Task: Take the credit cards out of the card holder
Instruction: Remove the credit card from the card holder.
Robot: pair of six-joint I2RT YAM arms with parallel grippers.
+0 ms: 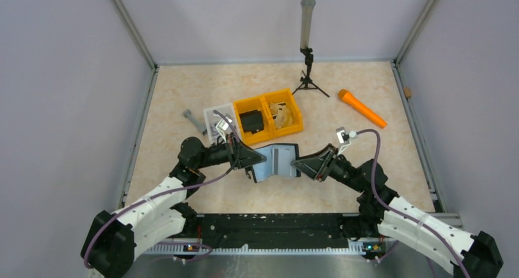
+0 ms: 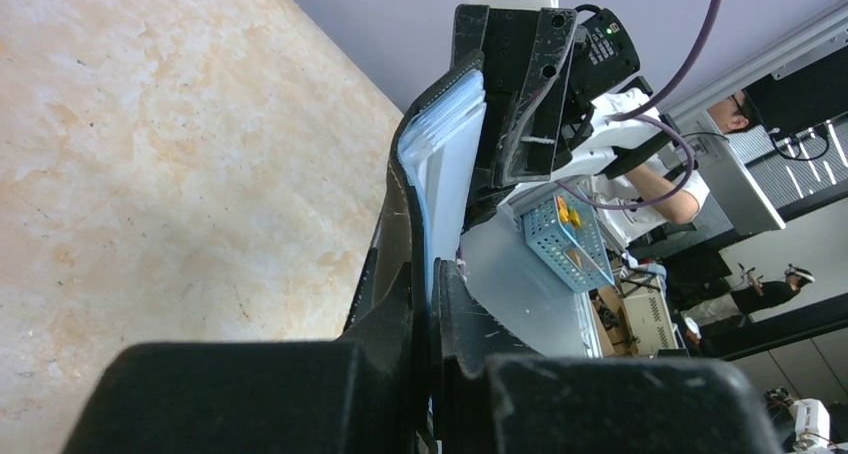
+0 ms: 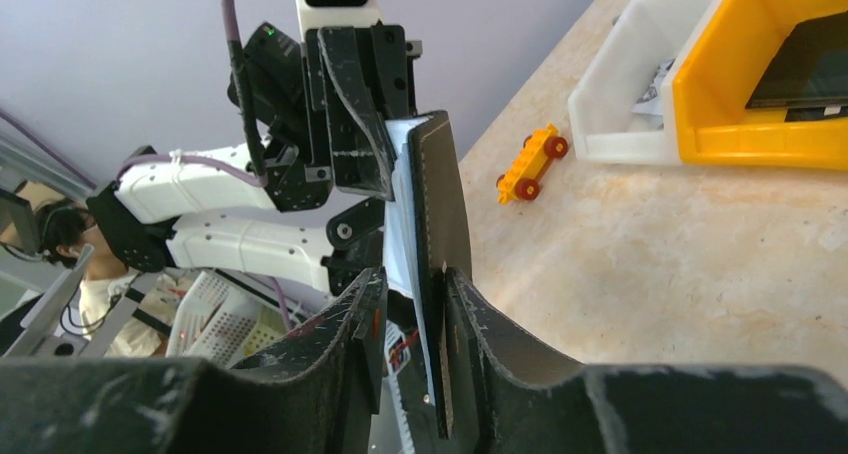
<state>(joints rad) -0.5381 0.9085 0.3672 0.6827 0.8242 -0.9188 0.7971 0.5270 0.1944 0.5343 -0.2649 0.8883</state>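
card holder [image 1: 276,160] is off the counter [image 1: 379,155], held spread open between the two arms, pale lining facing up toward the top camera; left claw [image 1: 256,161] has its left edge, right claw [image 1: 298,165] is at its right edge; left wrist view: left claw fingers [image 2: 400,284] pressed together on the holder's black cover and lining, clamped tight; right wrist view: one finger [image 3: 470,309] sits against the black cover, the other [image 3: 362,299] looks to stand slightly off the lining, so can't tell if the right claw actually grips or just straddles the edge; behind the holder on the counter: yellow bin [image 1: 292,105] with a black block [image 1: 251,120] in its left compartment, white bin [image 1: 214,112] just left of it; orange tool [image 1: 362,108] well off to the right
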